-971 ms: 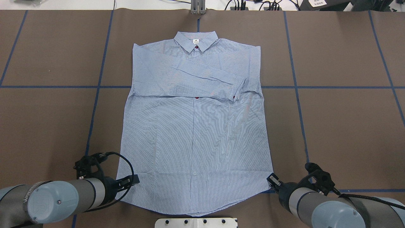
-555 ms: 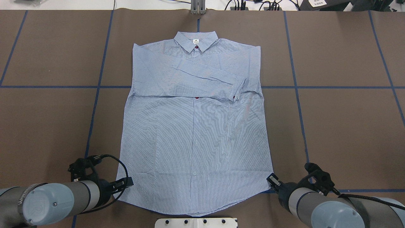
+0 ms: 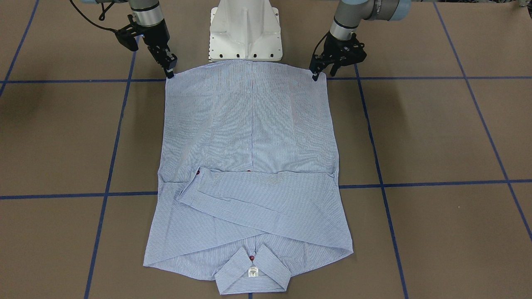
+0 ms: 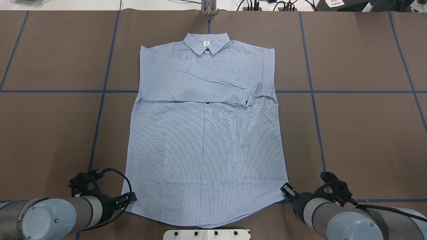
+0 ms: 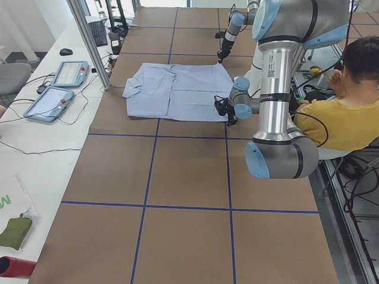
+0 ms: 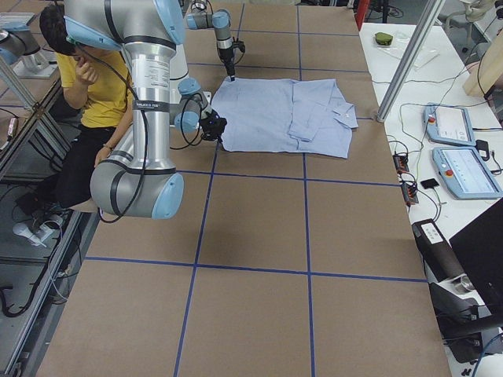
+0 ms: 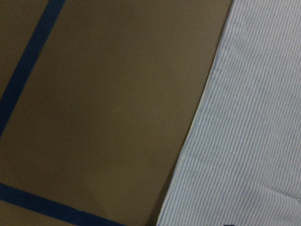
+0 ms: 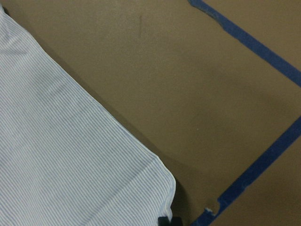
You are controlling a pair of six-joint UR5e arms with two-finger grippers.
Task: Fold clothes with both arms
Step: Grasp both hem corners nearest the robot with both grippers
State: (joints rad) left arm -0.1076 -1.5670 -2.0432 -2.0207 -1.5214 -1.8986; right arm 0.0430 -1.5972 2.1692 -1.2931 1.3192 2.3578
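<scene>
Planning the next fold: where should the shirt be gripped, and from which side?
Grip the shirt at its left hem corner and right hem corner, coming from the robot's side: that hem lies flat and nearest, both corners exposed.

shirt (image 4: 205,143): light blue-white fine stripes | collar button (image 4: 207,50): red | table (image 4: 360,133): brown | grid lines (image 4: 350,91): blue | pedestal (image 3: 245,29): white

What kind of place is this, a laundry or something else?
Probably a robotics lab: a brown table taped into a blue grid, grey touchscreen control tablets with cables on a white side bench, and a person in a yellow shirt seated nearby.
</scene>
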